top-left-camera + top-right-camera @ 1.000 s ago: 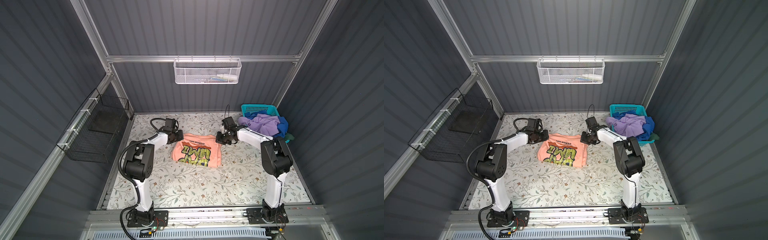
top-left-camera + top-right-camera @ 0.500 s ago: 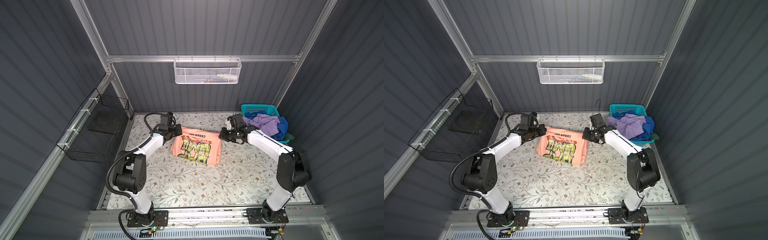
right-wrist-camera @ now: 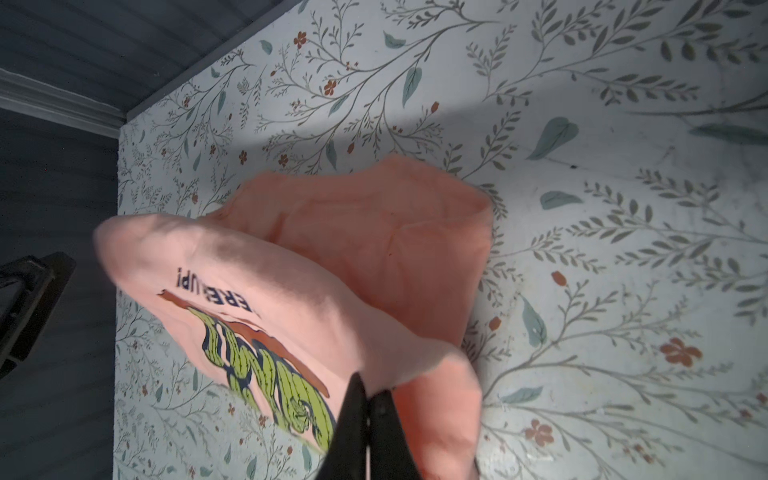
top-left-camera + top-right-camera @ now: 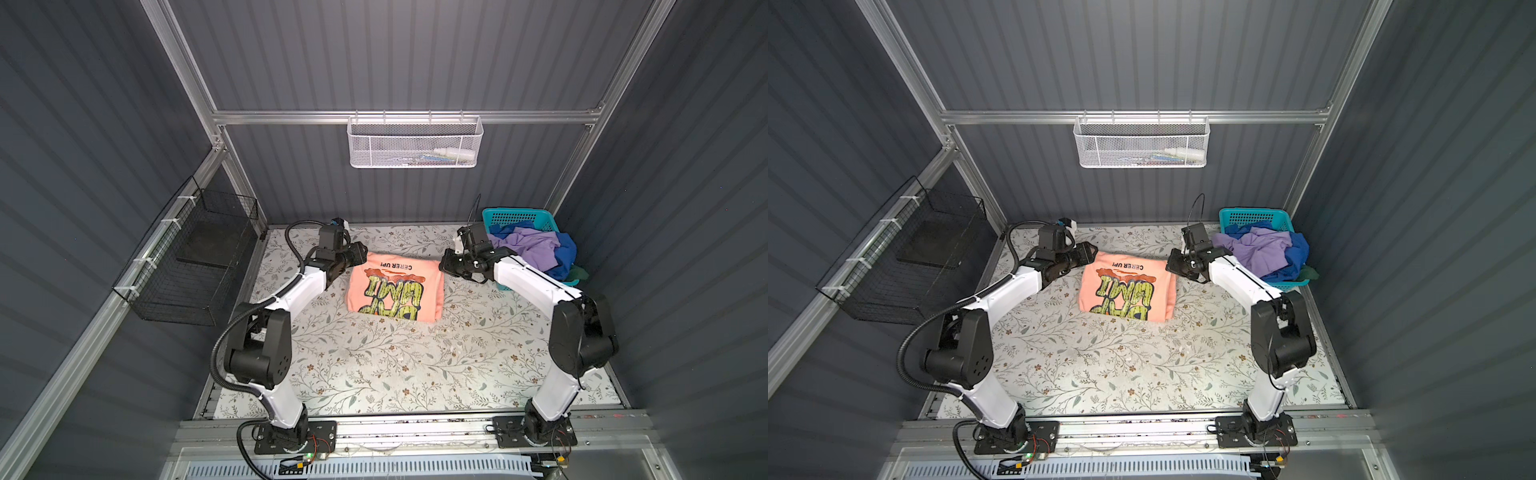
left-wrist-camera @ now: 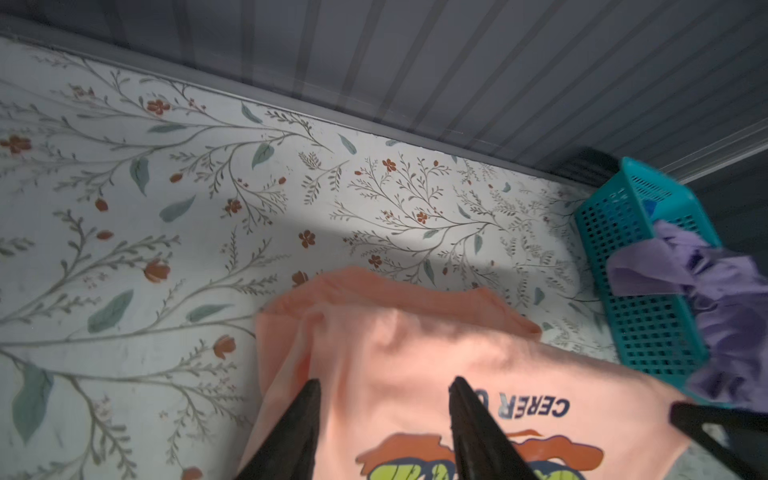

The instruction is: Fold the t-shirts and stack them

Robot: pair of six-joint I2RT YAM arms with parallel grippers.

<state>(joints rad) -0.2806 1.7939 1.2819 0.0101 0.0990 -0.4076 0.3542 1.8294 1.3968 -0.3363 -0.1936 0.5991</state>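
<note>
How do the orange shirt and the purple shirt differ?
The orange shirt is held partly up off the table; the purple shirt sits crumpled in the basket. The orange shirt shows a print; the purple shirt looks plain. The right gripper pinches the orange shirt, not the purple shirt. Both are cloth.

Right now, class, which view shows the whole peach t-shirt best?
A top view: the peach t-shirt shows its whole folded outline and print; both top views do. Left wrist: only its lettered end, by the open left gripper. Right wrist: a bunched corner pinched in the right gripper.
</note>
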